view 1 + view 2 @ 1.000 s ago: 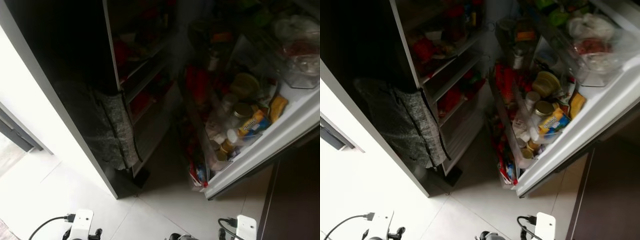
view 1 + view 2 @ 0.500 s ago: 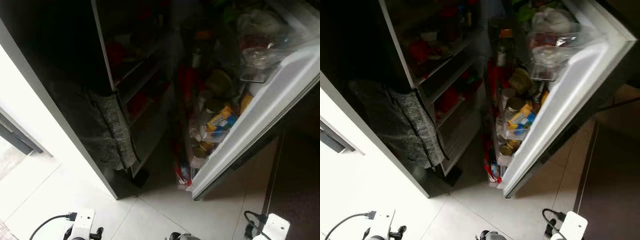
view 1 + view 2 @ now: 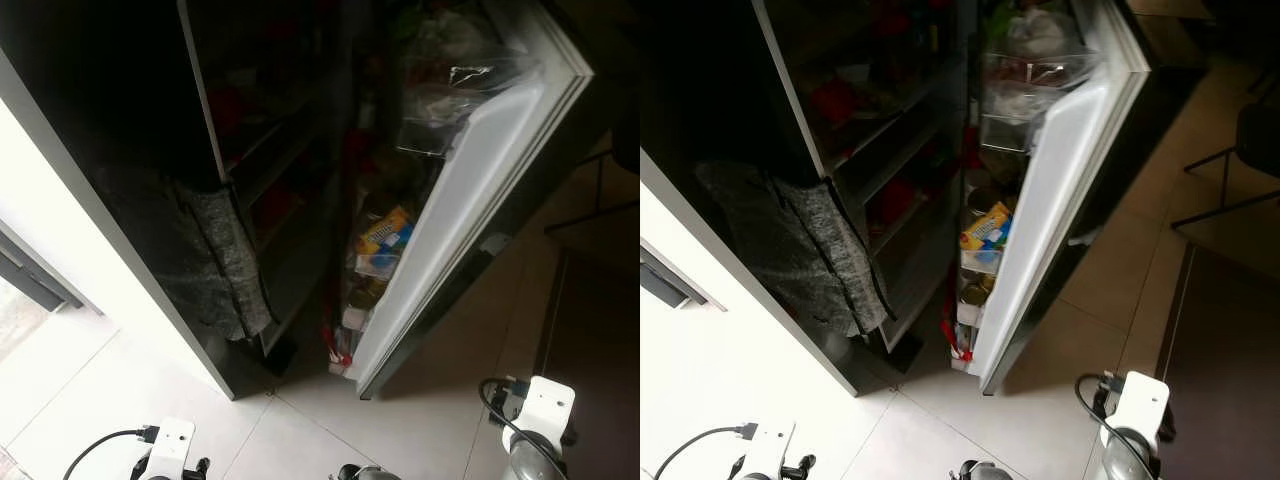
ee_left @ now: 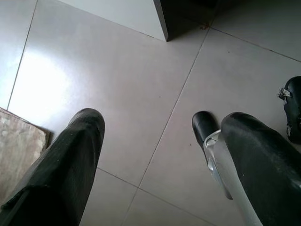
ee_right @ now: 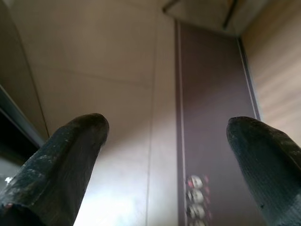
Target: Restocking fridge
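Note:
The fridge stands in front of me with its right door [image 3: 1060, 200] half swung in. Its door bins hold a yellow packet [image 3: 985, 230], jars and a clear tub [image 3: 1025, 75]. Dark shelves [image 3: 880, 120] with red items show inside. A grey towel [image 3: 830, 250] hangs on the left door. My left gripper [image 4: 160, 155] hangs open over the floor tiles, holding nothing. My right gripper [image 5: 169, 155] is open too, low at the right beside the door. Both white wrists [image 3: 165, 450] [image 3: 545, 410] show at the bottom of the eye views.
A white wall panel [image 3: 700, 380] runs along the left. Black chair legs [image 3: 1240, 150] and a dark brown mat [image 3: 1220, 360] lie to the right of the door. A tan rug corner [image 4: 19, 141] sits on the pale floor by my foot [image 4: 204, 127].
The right fridge door has swung well inward from wide open, hiding most of its bins. My right wrist has moved right and higher in the eye views.

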You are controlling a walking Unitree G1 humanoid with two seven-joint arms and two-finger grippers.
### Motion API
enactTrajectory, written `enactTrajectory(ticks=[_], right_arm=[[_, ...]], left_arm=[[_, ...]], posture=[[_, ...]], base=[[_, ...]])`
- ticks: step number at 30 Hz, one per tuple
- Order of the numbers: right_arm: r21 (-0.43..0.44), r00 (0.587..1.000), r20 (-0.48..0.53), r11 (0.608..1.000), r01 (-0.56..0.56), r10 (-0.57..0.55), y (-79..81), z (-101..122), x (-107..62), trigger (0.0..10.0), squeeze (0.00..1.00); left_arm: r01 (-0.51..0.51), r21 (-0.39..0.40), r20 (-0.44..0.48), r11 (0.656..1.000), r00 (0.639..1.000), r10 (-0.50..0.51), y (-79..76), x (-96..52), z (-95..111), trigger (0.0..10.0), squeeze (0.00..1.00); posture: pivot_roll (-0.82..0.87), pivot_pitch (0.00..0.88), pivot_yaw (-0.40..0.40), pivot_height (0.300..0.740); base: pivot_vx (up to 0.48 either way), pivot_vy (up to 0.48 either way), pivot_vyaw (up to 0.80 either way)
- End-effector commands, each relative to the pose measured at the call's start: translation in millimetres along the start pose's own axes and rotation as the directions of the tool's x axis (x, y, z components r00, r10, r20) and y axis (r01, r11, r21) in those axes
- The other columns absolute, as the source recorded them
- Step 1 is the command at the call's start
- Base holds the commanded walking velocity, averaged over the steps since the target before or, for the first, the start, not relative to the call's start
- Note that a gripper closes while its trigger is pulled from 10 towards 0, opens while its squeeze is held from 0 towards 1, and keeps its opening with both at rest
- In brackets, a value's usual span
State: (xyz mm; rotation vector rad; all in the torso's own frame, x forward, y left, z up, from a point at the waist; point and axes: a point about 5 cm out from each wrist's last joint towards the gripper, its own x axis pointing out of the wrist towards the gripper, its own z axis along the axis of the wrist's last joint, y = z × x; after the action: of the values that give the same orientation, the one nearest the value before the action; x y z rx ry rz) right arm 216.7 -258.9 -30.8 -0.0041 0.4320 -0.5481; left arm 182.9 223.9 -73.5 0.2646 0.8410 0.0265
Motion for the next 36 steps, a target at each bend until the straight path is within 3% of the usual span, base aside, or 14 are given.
enactTrajectory(ticks=[1, 3, 4, 12, 15, 16, 22, 23, 33, 35, 36], right_arm=[[0.009, 0.999, 0.042, 1.000, -0.020, 0.020, -0.3, 11, 5.1, 10.0, 0.00], [-0.015, 0.997, 0.062, 0.999, -0.037, 0.037, 2.7, 16, 7.0, 10.0, 0.00], [-0.020, 0.989, 0.116, 0.995, -0.093, 0.095, 11.9, 28, 9.4, 10.0, 0.00], [0.021, 0.965, 0.208, 0.985, -0.169, 0.161, 26.1, 55, 16.6, 10.0, 0.00], [-0.041, 0.929, 0.238, 0.959, -0.280, 0.282, 43.0, 69, 18.4, 10.0, 0.00], [-0.055, 0.905, 0.253, 0.939, -0.339, 0.342, 52.3, 77, 18.8, 10.0, 0.00], [-0.103, 0.848, 0.261, 0.887, -0.450, 0.461, 71.9, 96, 21.1, 10.0, 0.00], [-0.120, 0.822, 0.271, 0.865, -0.487, 0.500, 79.2, 105, 21.0, 10.0, 0.00], [-0.206, 0.704, 0.309, 0.767, -0.608, 0.640, 106.9, 143, 19.0, 10.0, 0.00], [-0.231, 0.643, 0.275, 0.698, -0.677, 0.715, 119.3, 155, 17.4, 10.0, 0.00], [-0.241, 0.634, 0.272, 0.689, -0.684, 0.724, 121.0, 157, 16.9, 10.0, 0.00]], left_arm=[[0.013, 0.014, -0.043, 1.000, 0.999, -0.013, -4.9, -2.9, -12, 10.0, 0.00], [0.013, 0.026, -0.046, 1.000, 0.999, -0.012, -5.0, -3.0, -12, 10.0, 0.00], [0.014, 0.032, -0.049, 0.999, 0.999, -0.012, -5.3, -3.4, -13, 10.0, 0.00], [0.018, 0.050, -0.066, 0.999, 0.998, -0.015, -4.3, -5.3, -19, 10.0, 0.00], [0.018, 0.057, -0.071, 0.998, 0.997, -0.014, -4.1, -5.7, -21, 10.0, 0.00], [0.017, 0.059, -0.071, 0.998, 0.997, -0.013, -3.7, -5.6, -20, 10.0, 0.00], [0.013, 0.059, -0.071, 0.998, 0.997, -0.008, -2.8, -5.1, -19, 10.0, 0.00], [0.011, 0.058, -0.071, 0.998, 0.997, -0.007, -2.5, -5.0, -19, 10.0, 0.00], [0.005, 0.061, -0.072, 0.998, 0.997, -0.001, -0.3, -4.8, -19, 10.0, 0.00], [0.003, 0.060, -0.071, 0.998, 0.997, 0.002, 0.3, -4.7, -18, 10.0, 0.00], [0.002, 0.059, -0.070, 0.998, 0.998, 0.002, 0.3, -4.7, -18, 10.0, 0.00]], posture=[[0.00, 0.144, -0.054, 0.740], [0.00, 0.141, -0.054, 0.740], [0.00, 0.137, -0.054, 0.740], [0.01, 0.133, -0.052, 0.740], [0.01, 0.133, -0.052, 0.740], [0.01, 0.136, -0.053, 0.740], [0.01, 0.149, -0.049, 0.740], [0.01, 0.152, -0.050, 0.740], [0.01, 0.169, -0.052, 0.740], [0.02, 0.174, -0.052, 0.740], [0.02, 0.174, -0.052, 0.740]], base=[[0.000, 0.000, 0.00], [0.000, 0.000, 0.00], [0.000, 0.000, 0.00], [0.000, 0.000, 0.00], [0.000, 0.000, 0.00], [0.000, 0.000, 0.00], [0.000, 0.000, 0.00], [0.000, 0.000, 0.00], [0.000, 0.000, 0.00], [0.000, 0.000, 0.00], [0.000, 0.000, 0.00]])
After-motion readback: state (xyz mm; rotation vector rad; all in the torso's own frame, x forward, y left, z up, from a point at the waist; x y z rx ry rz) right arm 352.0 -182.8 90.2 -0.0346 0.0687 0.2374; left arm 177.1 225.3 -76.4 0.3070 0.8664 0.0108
